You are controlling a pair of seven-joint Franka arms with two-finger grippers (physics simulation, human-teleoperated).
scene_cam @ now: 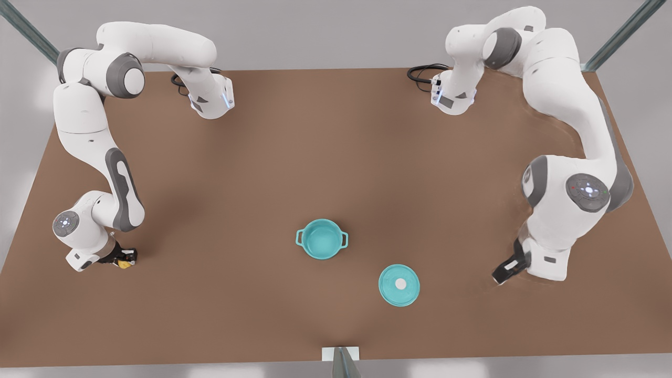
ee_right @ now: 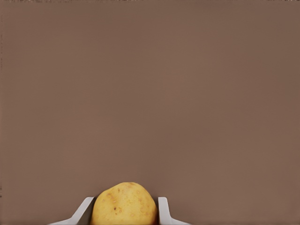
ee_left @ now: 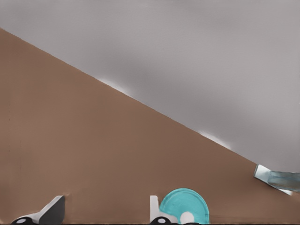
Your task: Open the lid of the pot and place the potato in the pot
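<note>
Sitting near the middle of the brown table [scene_cam: 336,157] in the front view, the turquoise pot [scene_cam: 321,239] is uncovered, its two loop handles pointing to nine and three o'clock, and its hollow shows the same turquoise. The pot lid [scene_cam: 399,285] lies flat on the table at about four o'clock from the pot, close by but apart from it, white knob up. Well away at nine o'clock from the pot, near the front view's left edge, the right gripper [scene_cam: 124,259] is low at the table with the yellow potato [scene_cam: 125,264] at its tip. At three o'clock from the lid, toward the front view's right, the left gripper [scene_cam: 500,275] hangs low over bare table. In the left wrist view, the left gripper [ee_left: 105,213] has its fingers [ee_left: 51,211] spread wide with nothing between them, and the lid [ee_left: 183,206] lies beyond one finger. In the right wrist view, the right gripper [ee_right: 124,211] clasps the potato [ee_right: 124,204] between both fingers [ee_right: 162,208], bare table beyond.
</note>
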